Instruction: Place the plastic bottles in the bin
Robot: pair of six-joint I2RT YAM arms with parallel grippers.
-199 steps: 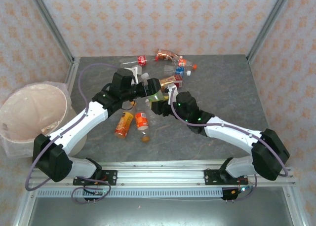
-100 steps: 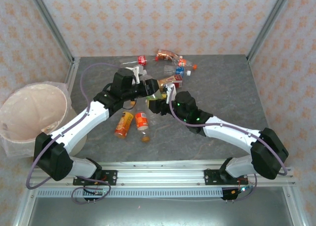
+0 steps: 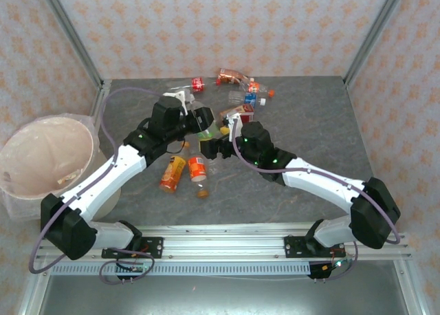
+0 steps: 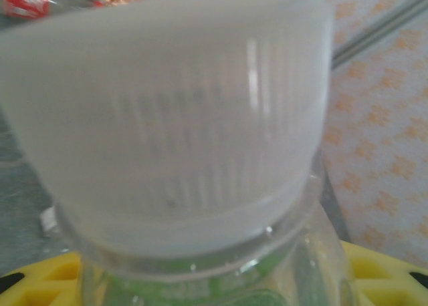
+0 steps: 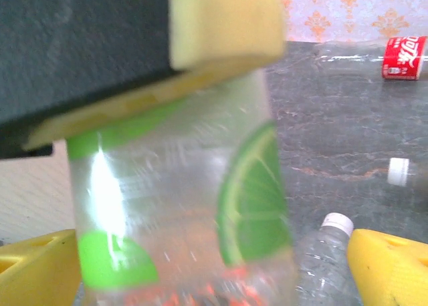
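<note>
A clear plastic bottle with a lime-green label (image 3: pixel 208 131) hangs above the table's middle. My left gripper (image 3: pixel 205 121) is shut on it just below its white cap (image 4: pixel 167 112). In the left wrist view, yellow fingers (image 4: pixel 384 272) flank the neck. My right gripper (image 3: pixel 210 148) stands open around the same bottle (image 5: pixel 180 206), its yellow fingertips (image 5: pixel 391 269) apart from the sides. The bin (image 3: pixel 48 157), a pale pink-beige bucket, sits off the table's left edge. Two orange bottles (image 3: pixel 173 173) lie near the front. Several more bottles (image 3: pixel 246 95) are piled at the back.
A clear bottle with a red label (image 5: pixel 374 57) lies on the grey table (image 3: pixel 309 122), and another with a white cap (image 5: pixel 328 252) lies below the right gripper. Both arms cross over the table's middle. Frame posts and patterned walls close the sides and back.
The left gripper has shut on the green-labelled bottle. The right gripper, which held it, has opened and let go. The left arm has shifted slightly left with the bottle.
</note>
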